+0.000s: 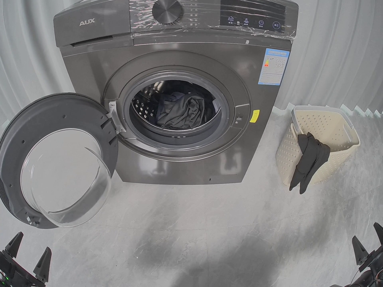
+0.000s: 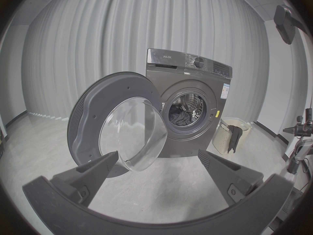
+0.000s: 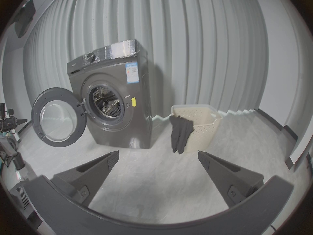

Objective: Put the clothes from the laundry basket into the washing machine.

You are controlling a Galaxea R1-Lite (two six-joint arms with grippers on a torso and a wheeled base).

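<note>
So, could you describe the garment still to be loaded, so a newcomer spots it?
Right of the grey washing machine stands a cream perforated laundry basket. Over its rim hangs a dark garment, dark like the clothes inside the machine.

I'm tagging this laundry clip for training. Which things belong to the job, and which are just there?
Job: washing machine, its open door, clothes in the drum, laundry basket, dark garment hanging over its rim, left gripper and right gripper, both open.
Just there: blue label, yellow sticker, plastic wrap on the panel, curtain behind.
</note>
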